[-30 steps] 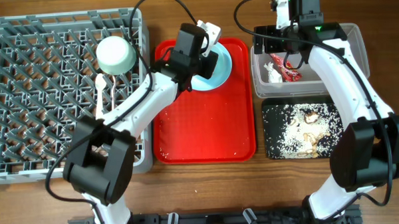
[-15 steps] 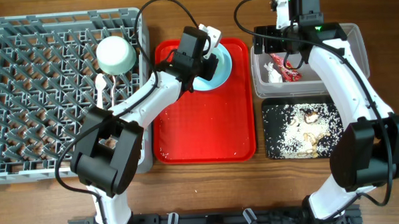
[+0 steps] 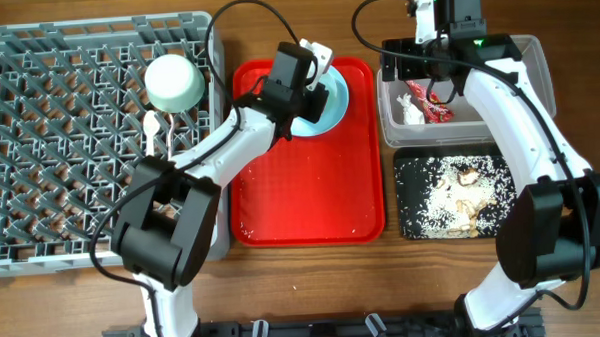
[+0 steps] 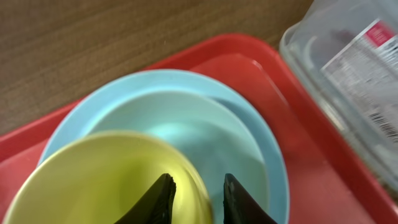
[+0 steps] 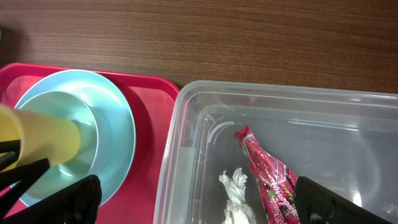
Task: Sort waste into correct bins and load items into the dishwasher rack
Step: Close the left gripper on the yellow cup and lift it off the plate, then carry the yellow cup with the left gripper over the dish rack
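1. The left gripper (image 4: 198, 200) is up at the far end of the red tray (image 3: 311, 188). Its jaws are pinched nearly together across the wall of the yellow cup (image 4: 106, 180), one finger inside the rim and one outside.
2. The cup is over the pale mint bowl (image 4: 186, 124), which is nested on the pale blue plate (image 4: 273, 162). Whether the cup touches the bowl cannot be told.
3. Over on the other side, the right gripper (image 5: 198, 186) hovers above the clear tub (image 5: 176, 149), fingers spread wide with nothing between them.
4. Inside the tub lies the red wrapper (image 5: 267, 174), with the white paper scrap (image 5: 236, 199) just beside it.
5. The black tray (image 3: 406, 200) sits just in front of the tub, scattered with the rice-like crumbs (image 3: 451, 198).
6. At far left is the grey rack (image 3: 39, 148). A second bowl (image 3: 174, 83) sits near its right wall, and a white spoon (image 3: 154, 129) lies just beside that bowl.
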`<action>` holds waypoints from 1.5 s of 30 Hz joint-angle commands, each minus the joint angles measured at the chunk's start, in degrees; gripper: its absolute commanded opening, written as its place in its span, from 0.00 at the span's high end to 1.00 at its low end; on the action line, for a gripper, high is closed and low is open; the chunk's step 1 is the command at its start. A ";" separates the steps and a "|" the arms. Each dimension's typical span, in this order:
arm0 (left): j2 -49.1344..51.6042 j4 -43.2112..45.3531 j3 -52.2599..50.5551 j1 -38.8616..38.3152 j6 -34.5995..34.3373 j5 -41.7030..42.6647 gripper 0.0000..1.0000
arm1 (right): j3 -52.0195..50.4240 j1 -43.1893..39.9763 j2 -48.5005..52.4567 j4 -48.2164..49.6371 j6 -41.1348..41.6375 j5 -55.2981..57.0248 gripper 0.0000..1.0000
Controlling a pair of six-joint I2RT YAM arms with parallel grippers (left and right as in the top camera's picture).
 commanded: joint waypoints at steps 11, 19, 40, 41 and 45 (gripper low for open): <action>-0.72 1.25 0.44 0.17 0.09 -4.59 0.96 | 0.22 0.20 0.42 0.13 0.37 0.50 0.00; -8.44 -1.11 0.46 0.17 -0.13 -4.55 0.96 | 0.22 0.20 0.42 0.13 0.35 0.50 0.00; -18.47 -46.99 5.55 49.40 -2.86 70.64 0.96 | 0.22 0.20 0.42 0.13 0.37 0.50 0.00; -16.87 -48.22 5.55 50.69 -1.14 73.22 0.96 | 0.22 0.20 0.42 0.13 0.37 0.50 0.00; -10.12 -49.81 5.55 52.68 1.88 79.32 0.96 | 0.22 0.20 0.42 0.13 0.35 0.50 0.00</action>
